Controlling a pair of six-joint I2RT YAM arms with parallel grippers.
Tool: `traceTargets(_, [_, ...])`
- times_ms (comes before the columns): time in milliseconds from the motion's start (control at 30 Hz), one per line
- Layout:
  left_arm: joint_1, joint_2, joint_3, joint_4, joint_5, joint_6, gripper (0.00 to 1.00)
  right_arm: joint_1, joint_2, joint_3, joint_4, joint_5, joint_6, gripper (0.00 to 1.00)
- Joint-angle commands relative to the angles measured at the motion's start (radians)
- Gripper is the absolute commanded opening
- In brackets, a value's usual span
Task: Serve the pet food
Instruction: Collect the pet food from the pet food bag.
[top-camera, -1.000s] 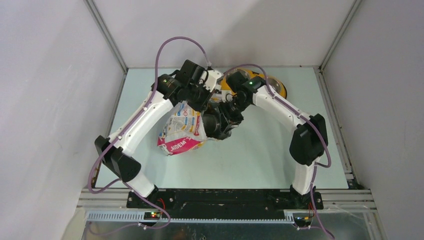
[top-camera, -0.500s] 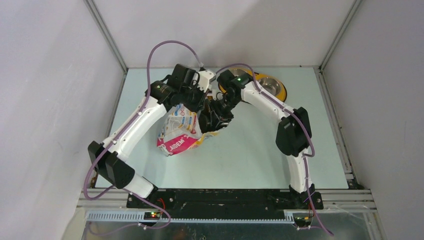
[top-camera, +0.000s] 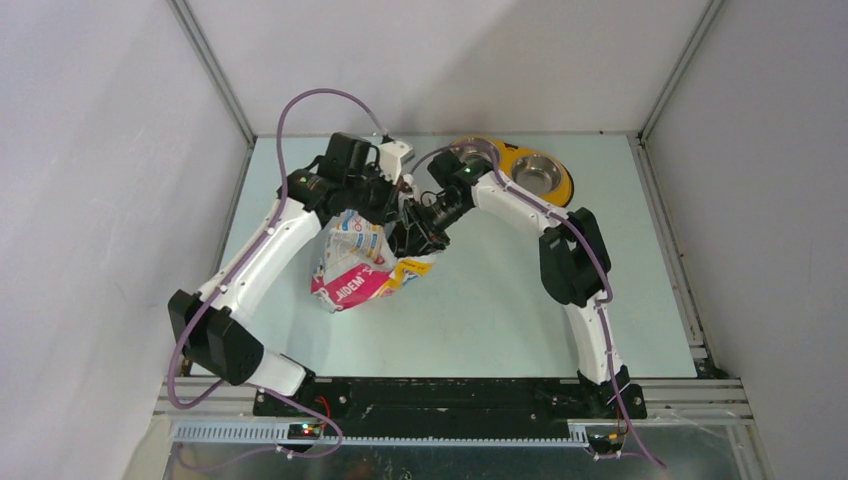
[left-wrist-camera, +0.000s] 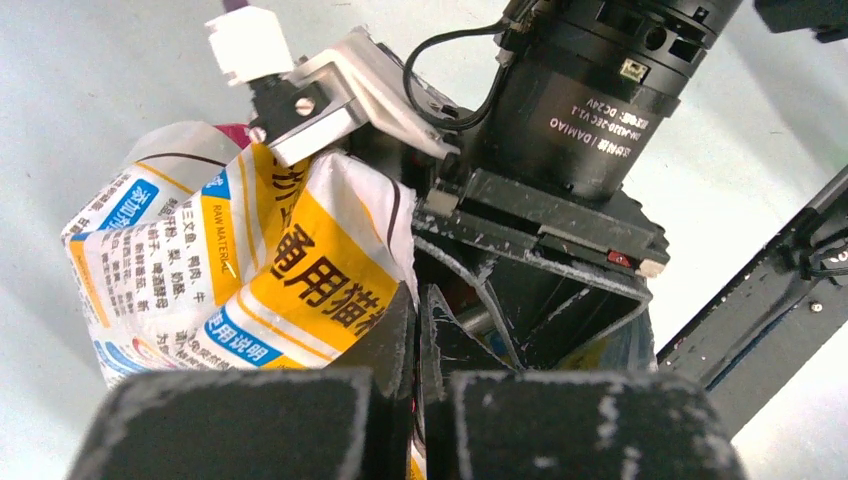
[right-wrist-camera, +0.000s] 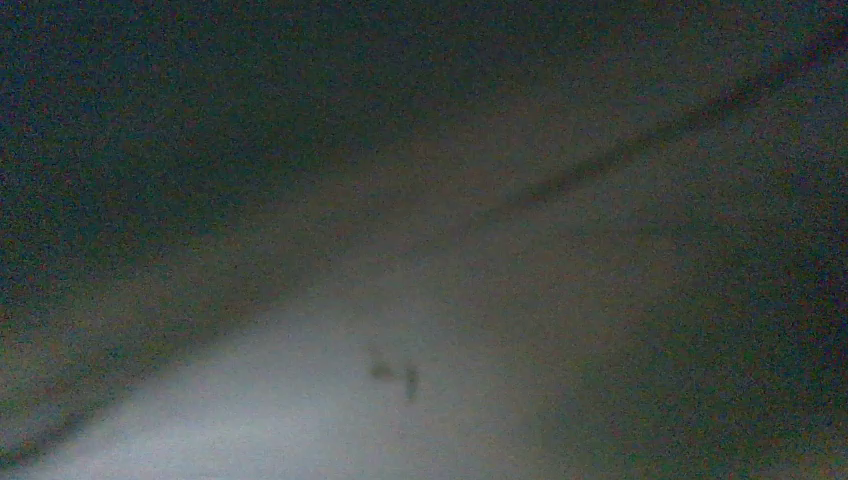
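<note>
The step in hand looks like drawing food out of the pet food bag (top-camera: 352, 275), which is lying tipped on the table (top-camera: 500, 300) a little left of centre, pink base toward the near edge and open mouth pointing away. No pet food is showing anywhere, so it is presumably still inside the bag.

At the bag's mouth, the left gripper (left-wrist-camera: 418, 330) is pinching the rim, its fingers pressed together on the thin printed film and holding the opening up. Just beyond it, the right gripper (top-camera: 413, 240) is reaching into that opening. Its fingers are buried among the bag's folds, and its own camera is giving only a dark blur, so I cannot tell how its jaws are standing or whether they are gripping anything.

At the back, a little right of centre, the yellow double-bowl feeder (top-camera: 503, 156) is sitting well apart from the bag, and the steel bowl in clear view is looking bare. In my judgement the next move calls for lifting the right gripper out without tearing or dragging the film, while the left grip is keeping the mouth open, then carrying the food across to a bowl.

Both arms are rising from the near edge, elbows spread outward, and bending inward to meet over the bag; the left wrist is angling down onto the rim.
</note>
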Motion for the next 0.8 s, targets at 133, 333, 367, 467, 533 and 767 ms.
traceTargets(133, [0.071,-0.14,-0.058,-0.027,0.132,-0.011,0.0,0.02,-0.074,-0.176,0.411,-0.305,0.198,0.0])
traceTargets(333, [0.122,-0.186,-0.092,-0.012,0.141,-0.012,0.0,-0.042,-0.159,-0.217,0.428,-0.31,0.204,0.0])
traceTargets(367, [0.125,-0.195,-0.095,-0.008,0.142,-0.013,0.0,-0.055,-0.177,-0.225,0.428,-0.311,0.202,0.0])
traceTargets(467, [0.133,-0.211,-0.113,0.006,0.137,-0.016,0.0,-0.08,-0.215,-0.239,0.419,-0.318,0.193,0.0])
traceTargets(533, [0.134,-0.216,-0.123,0.013,0.132,-0.02,0.0,-0.093,-0.235,-0.238,0.392,-0.326,0.168,0.0])
traceTargets(767, [0.153,-0.215,-0.093,0.003,0.127,-0.017,0.0,-0.117,-0.272,-0.238,0.234,-0.35,0.032,0.0])
